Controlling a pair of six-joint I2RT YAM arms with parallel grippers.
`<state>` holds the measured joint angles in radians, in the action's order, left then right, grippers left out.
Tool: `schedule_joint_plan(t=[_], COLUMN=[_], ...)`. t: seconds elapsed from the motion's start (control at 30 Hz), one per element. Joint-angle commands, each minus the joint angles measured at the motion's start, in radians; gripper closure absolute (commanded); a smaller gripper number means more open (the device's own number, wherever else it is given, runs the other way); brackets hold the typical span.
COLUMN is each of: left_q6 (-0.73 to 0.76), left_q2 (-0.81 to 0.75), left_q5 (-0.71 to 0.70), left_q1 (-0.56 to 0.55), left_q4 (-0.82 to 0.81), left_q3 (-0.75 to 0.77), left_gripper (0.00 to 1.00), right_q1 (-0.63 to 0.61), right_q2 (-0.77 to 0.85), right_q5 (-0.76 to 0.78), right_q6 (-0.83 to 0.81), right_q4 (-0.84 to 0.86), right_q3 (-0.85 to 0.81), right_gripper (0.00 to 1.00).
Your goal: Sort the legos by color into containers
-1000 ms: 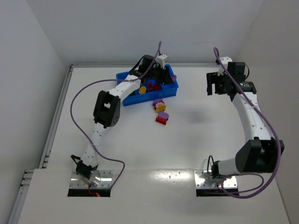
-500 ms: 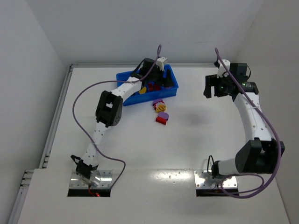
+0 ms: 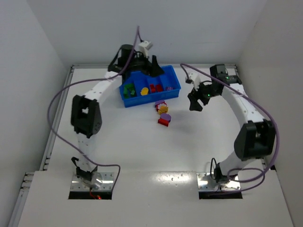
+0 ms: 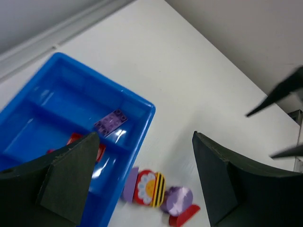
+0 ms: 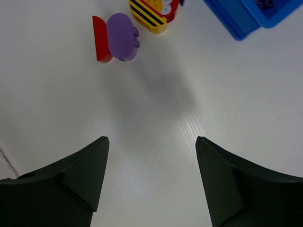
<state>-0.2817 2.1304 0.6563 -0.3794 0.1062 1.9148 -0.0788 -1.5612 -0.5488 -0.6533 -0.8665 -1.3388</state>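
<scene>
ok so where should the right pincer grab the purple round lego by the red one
Probably from straight above, pinching the purple round lego across its free curved edges: the red piece sits against one side and its studs poke out the opposite side.

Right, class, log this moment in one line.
left gripper: open, above tray | right gripper: open, empty | loose legos: beside tray

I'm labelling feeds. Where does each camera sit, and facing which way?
Top external: above, behind; looks down on table, tray, left arm, right arm.
Left wrist: looks down at tray's right end past open left gripper.
Right wrist: facing down at table past open right gripper.
All share the loose bricks beside the tray.
</scene>
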Motion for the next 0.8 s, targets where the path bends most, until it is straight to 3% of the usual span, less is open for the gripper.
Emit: schedule_joint_plan(t=[0.0,0.07,0.13,0.23,0.3,0.4,0.67,0.77], left_q6=[0.045,0.166,0.416,0.715,0.791,0.800,0.457,0.383], left_q2=[-0.232,-0.349,-0.392,-0.426,-0.414,-0.403,-0.561,-0.583], left_q5=[0.034,0.043,0.061,0.114,0.080,0.046,0.086,0.060], left_q1=[0.068,0.068,0.054,0.010,-0.028,-0.039,0.033,0.066], left_q4=[-0.001,0.093,0.235,0.595,0.679,0.719,0.256,0.193], left_q3=[-0.169,-0.259,-0.272,-0.309,-0.309,-0.327,-0.580,-0.605], left_gripper=[0.14,0.15,0.15,0.15,0.18,0.21,0.21,0.21], right_q1=[-0.045,-0.058,-0.067,-0.091,-0.091,-0.091,-0.176,-0.229], right_q2=[-0.129,-0.195,-0.204,-0.204,-0.182,-0.154,-0.123,-0.071], right_q5=[-0.083,-0.092,-0.092,-0.066,-0.066,-0.066,-0.017,-0.016], right_q6=[-0.218,-0.218,-0.218,-0.180,-0.167,-0.140,-0.187,-0.291], right_q4=[-0.121,-0.134,-0.106,-0.048,-0.037,-0.017,-0.054,-0.010], right_q3=[-0.143,-0.183,-0.174,-0.105,-0.083,-0.027,0.009,0.093], right_gripper=[0.27,0.28,0.28,0.28,0.28,0.28,0.31,0.31])
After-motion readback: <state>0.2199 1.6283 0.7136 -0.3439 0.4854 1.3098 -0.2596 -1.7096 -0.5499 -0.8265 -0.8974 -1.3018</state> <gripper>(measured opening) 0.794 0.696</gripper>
